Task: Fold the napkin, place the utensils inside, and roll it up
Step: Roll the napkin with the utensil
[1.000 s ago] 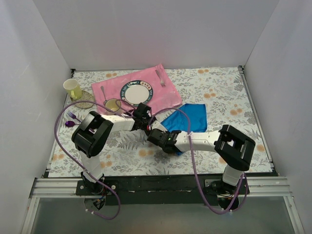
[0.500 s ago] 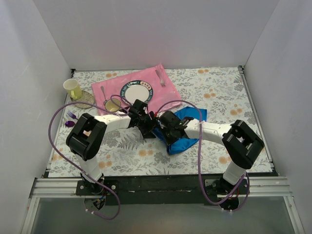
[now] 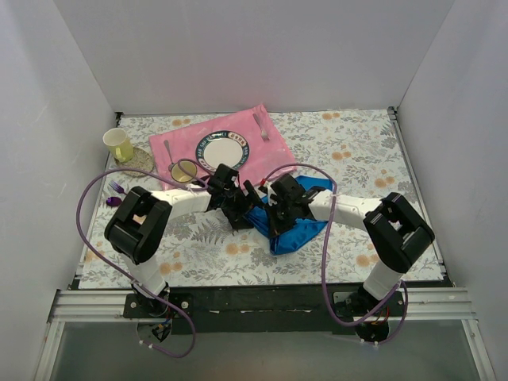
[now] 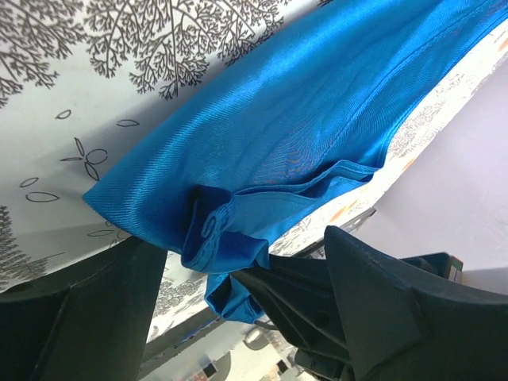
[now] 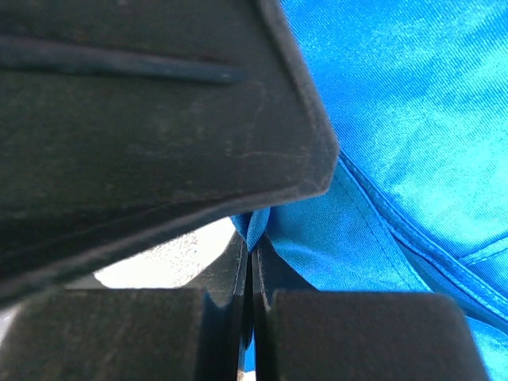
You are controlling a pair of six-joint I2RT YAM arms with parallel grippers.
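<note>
The blue napkin lies bunched on the table in front of the pink mat, with one part lifted. My right gripper is shut on a folded edge of the napkin; from above it sits over the cloth's left side. My left gripper stands open close beside it, its fingers wide on either side of the napkin's hanging corner, touching nothing I can see. The spoon lies behind a round yellowish cup at the mat's left front corner.
The pink mat holds a plate and a silver fork. A yellow cup and purple plastic utensils sit at the far left. The two arms nearly touch at the table's middle.
My left gripper has opened and let go of the napkin. The right gripper has turned its pinched edge, bunching the cloth toward the front.
</note>
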